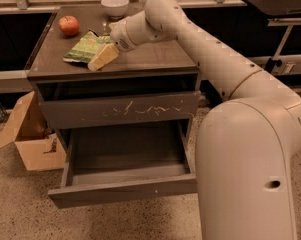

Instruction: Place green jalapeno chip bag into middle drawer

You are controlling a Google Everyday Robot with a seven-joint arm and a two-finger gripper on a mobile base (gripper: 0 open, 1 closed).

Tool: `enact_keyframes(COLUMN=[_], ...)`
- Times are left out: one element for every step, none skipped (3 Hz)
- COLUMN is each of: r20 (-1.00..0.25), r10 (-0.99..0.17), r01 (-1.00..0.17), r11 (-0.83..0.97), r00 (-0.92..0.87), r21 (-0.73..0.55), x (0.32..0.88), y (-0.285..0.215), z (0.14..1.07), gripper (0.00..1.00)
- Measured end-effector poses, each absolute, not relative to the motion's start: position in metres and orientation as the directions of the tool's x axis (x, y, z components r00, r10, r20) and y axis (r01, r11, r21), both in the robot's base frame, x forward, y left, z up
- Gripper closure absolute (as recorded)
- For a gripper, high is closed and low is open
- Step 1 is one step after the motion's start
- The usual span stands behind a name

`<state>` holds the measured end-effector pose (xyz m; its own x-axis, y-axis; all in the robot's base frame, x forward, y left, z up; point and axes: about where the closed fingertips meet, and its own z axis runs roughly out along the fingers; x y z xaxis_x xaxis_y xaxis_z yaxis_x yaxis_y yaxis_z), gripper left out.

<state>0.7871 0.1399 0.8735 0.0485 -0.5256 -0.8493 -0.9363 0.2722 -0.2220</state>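
While the arm reaches across the cabinet top [155,54] from 3 o'clock, the gripper [103,58] sits low at the green jalapeno chip bag [84,48], over its 4 o'clock corner; it is wide open, not clamped on the bag. The bag lies flat on the top, an apple [69,25] at its 11 o'clock, a white bowl [114,6] at 1 o'clock. At 6 o'clock, under the shut scratched drawer front [120,109], the middle drawer [125,189] stands pulled out. A cardboard box [35,144] sits on the floor at the drawer's 9 o'clock.

floor [20,209]: speckled | left: open cardboard box [27,144] | end effector [104,57] above grey cabinet top [155,54]
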Motion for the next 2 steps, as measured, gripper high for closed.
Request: enact_keyframes(r20=[-0.852,-0.852], r10=[-0.522,-0.523], r01=[-0.934,-0.935], r11=[0.289,0.295], r00=[0.030,0.014], r21=[-0.209,-0.197], x=[0.7969,0.8034], y=[0.1528,0.1619], z=[0.8664,0.8600], gripper=[0.00,0.00])
